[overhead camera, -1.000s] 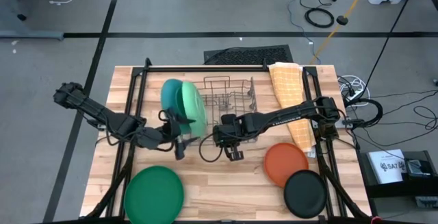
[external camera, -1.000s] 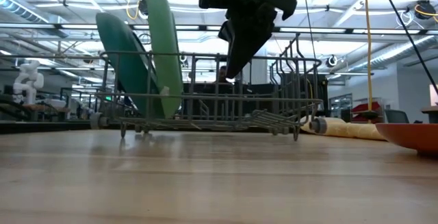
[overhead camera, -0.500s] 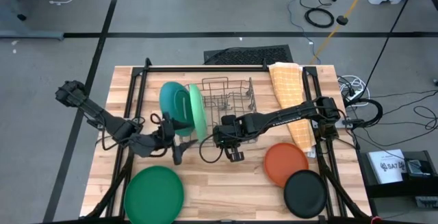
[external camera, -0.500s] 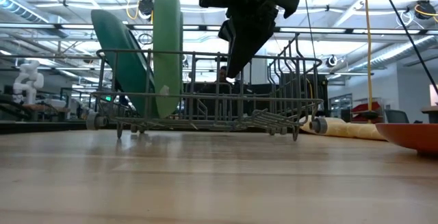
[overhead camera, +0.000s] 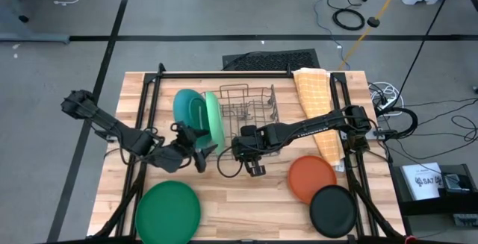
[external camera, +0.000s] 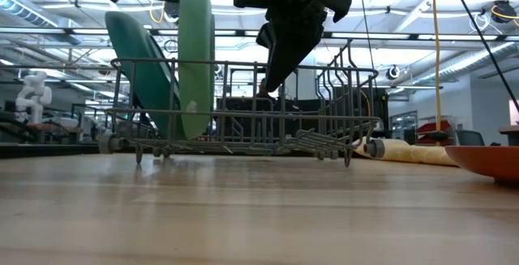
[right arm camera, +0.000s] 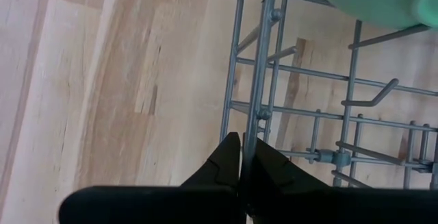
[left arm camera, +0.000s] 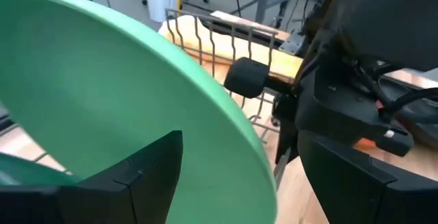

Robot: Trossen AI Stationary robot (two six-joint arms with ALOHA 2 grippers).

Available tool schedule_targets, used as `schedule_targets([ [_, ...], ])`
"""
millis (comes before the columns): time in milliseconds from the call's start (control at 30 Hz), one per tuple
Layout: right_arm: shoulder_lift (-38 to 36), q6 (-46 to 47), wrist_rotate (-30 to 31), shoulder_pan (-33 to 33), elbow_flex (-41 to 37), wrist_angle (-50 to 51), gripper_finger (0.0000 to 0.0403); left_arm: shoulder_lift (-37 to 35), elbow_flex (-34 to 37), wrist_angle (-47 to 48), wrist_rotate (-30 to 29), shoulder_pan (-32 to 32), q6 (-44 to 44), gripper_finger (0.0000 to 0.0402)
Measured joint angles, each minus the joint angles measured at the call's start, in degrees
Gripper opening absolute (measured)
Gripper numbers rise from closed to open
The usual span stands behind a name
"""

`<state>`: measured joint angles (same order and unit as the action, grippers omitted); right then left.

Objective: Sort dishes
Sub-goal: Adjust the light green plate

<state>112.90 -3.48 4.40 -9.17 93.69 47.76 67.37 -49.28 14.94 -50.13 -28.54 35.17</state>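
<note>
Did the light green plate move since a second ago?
Yes. The light green plate was leaning toward the teal plate; now it stands nearly upright in the wire rack, its top swung toward the rack's empty end.

No readable text shows on the plates, the rack or the arms. A white box (overhead camera: pixel 423 180) at the lower right of the high view bears dark print, reading roughly "SA7".
</note>
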Motion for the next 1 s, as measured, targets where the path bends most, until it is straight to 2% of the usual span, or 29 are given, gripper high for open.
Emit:
schedule_targets([
  [167,0.01,0.19,0.0,0.0,0.0,-0.13,0.0004,2.85,0.02,-2.59,3.21,2.52,-1.47,0.0299],
  [300,0.01,0.36,0.01,-0.06,0.0,-0.12,0.0004,3.55,0.01,-2.54,4.56,3.54,-1.76,0.0264],
  [400,0.01,0.39,0.07,-0.14,0.0,-0.13,0.0004,3.41,0.01,-2.55,4.8,3.57,-2.79,0.0201],
  [567,0.03,0.33,0.26,-0.24,0.0,-0.35,0.0004,3.22,0.02,-2.86,5.99,3.5,-3.35,0.0053],
  [633,0.03,0.32,0.26,-0.24,0.0,-0.48,0.0004,3.27,0.07,-2.31,6.92,3.57,-3.83,0.0019],
  [1000,0.05,0.23,0.1,-0.33,0.0,-0.1,0.0004,-0.36,0.11,-3.76,6.49,2.96,-4.36,0.0012],
])
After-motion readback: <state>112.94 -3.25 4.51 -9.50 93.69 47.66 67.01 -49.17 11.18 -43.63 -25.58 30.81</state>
